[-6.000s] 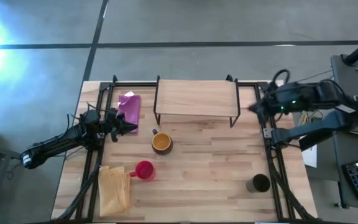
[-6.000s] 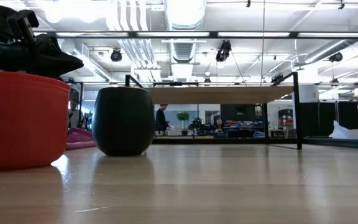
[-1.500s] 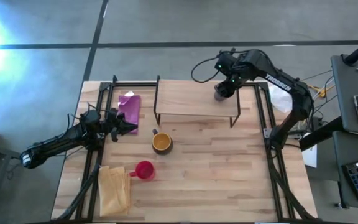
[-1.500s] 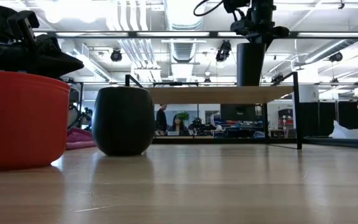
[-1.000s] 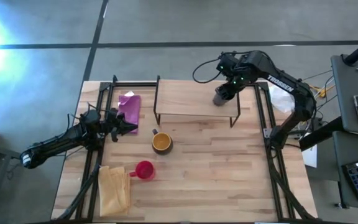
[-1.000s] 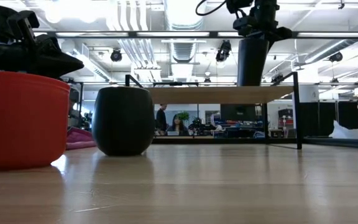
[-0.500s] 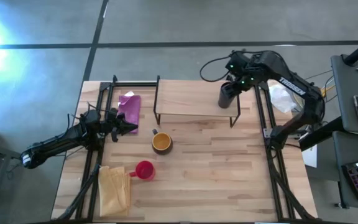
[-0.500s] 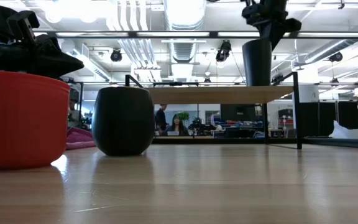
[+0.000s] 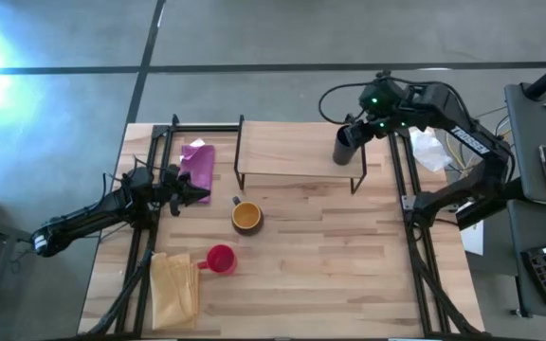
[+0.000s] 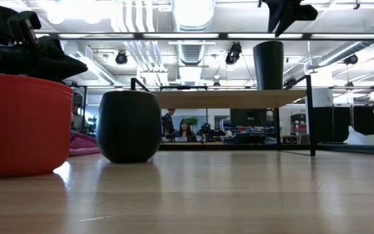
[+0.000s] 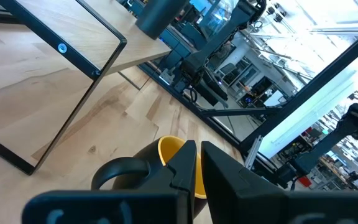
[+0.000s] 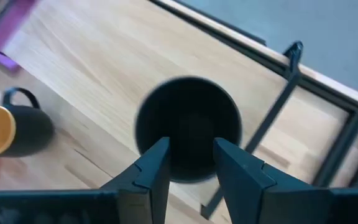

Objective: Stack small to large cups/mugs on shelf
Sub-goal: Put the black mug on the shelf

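The tall black cup (image 9: 346,147) stands upright on its base at the right end of the light-wood shelf (image 9: 292,150); it also shows in the low view (image 10: 268,65). My right gripper (image 9: 361,128) hangs open just above the cup (image 12: 188,127), clear of its rim (image 10: 286,19). The dark mug with the yellow inside (image 9: 246,217) and the small red mug (image 9: 219,259) stand on the tabletop in front of the shelf. My left gripper (image 9: 197,194) waits shut near the table's left side, pointing at the dark mug (image 11: 160,162).
A purple cloth (image 9: 197,161) lies left of the shelf and a yellow cloth (image 9: 173,284) lies near the front left corner. Black metal frames run along both sides of the table. Most of the shelf top left of the black cup is bare wood.
My right gripper brought the black cup to the shelf's right end, stood it upright there and let go. It then rose and drew back toward the table's right far corner. The cup stays standing on the shelf.
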